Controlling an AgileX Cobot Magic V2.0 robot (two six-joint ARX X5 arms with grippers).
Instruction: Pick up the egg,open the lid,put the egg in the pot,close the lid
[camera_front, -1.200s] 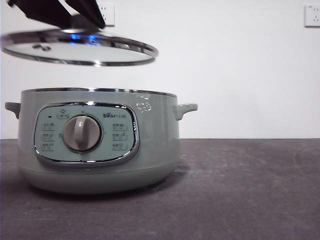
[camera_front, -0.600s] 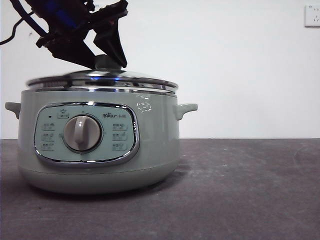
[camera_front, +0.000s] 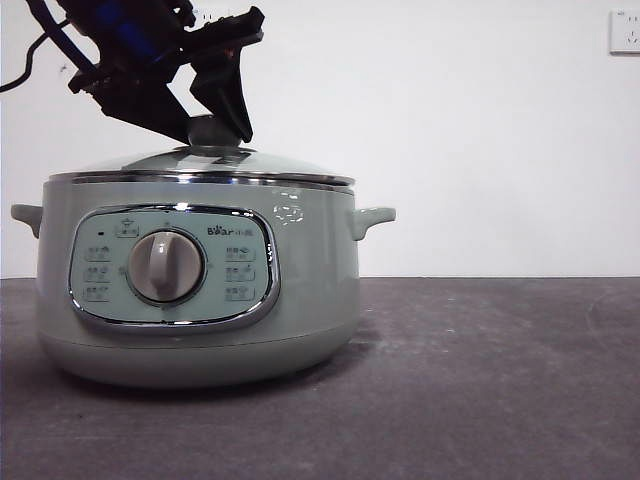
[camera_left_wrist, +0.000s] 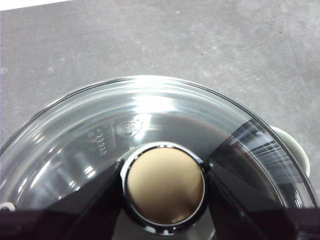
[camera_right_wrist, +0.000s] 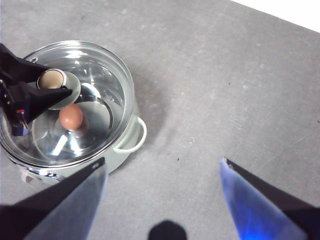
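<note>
Egg (camera_right_wrist: 71, 116) lies on the floor of the pot (camera_front: 300, 280), seen through the glass from my right wrist camera, roughly under the knob (camera_left_wrist: 164, 186). Lid (camera_front: 150, 165) sits level on the pot's chrome rim, covering it all round. My left gripper (camera_front: 212, 128) comes down from the upper left in the front view, and its two black jaws close on the knob from either side, touching it. One side handle (camera_right_wrist: 131, 141) sticks out from the pot wall just beyond the lid's edge. Pot stands on the grey desk (camera_front: 480, 380), its dial (camera_front: 165, 267) and panel facing the front camera. My right gripper (camera_right_wrist: 162, 200) hangs high over bare desk, well apart from the pot, jaws spread wide and holding nothing.
</note>
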